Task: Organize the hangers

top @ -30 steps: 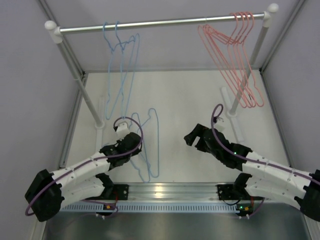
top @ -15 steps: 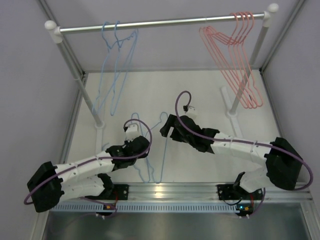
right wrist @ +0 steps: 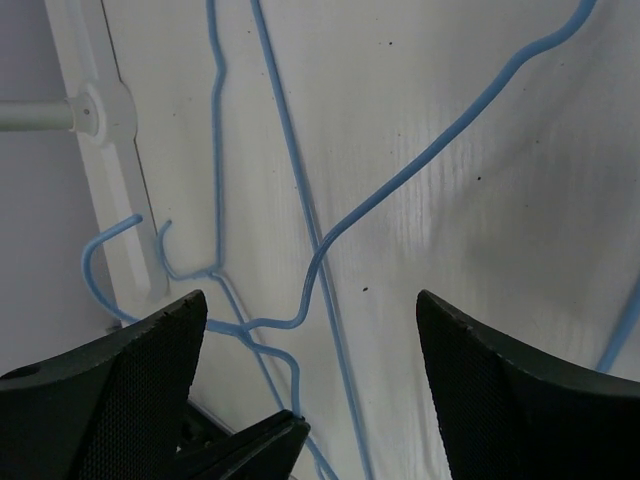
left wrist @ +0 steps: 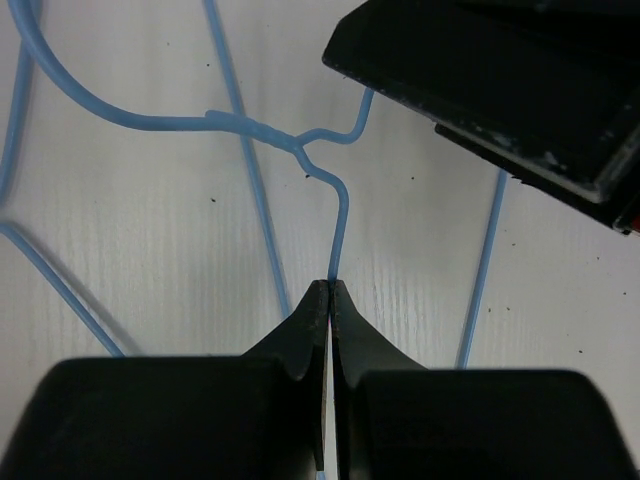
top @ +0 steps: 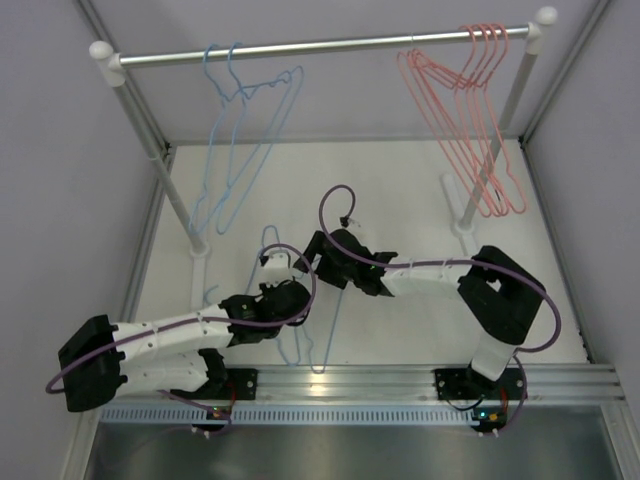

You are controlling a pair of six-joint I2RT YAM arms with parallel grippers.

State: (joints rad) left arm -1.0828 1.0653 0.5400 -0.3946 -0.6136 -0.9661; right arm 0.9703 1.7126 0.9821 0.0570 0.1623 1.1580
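Note:
Two light blue hangers [top: 328,318] lie overlapping on the white table. My left gripper [top: 293,290] is shut on the wire of one of them just below its twisted neck, as the left wrist view [left wrist: 330,285] shows; that hanger's neck [left wrist: 343,215] runs straight out from the tips. My right gripper [top: 322,252] is open, hovering right over the same neck, its jaws wide either side of the wire [right wrist: 310,300]. Two more blue hangers [top: 245,140] hang on the left of the silver rail [top: 330,45]. Several pink-red hangers [top: 470,130] hang at its right end.
The rail rests on two white posts, left [top: 150,140] and right [top: 505,120], with white feet on the table; the left foot also shows in the right wrist view [right wrist: 100,110]. Grey walls close in left and right. An aluminium bar [top: 340,382] runs along the near edge.
My right arm has swung left across the table to above the left gripper. My left gripper has moved right with the blue hanger. The hanging blue hangers have swung.

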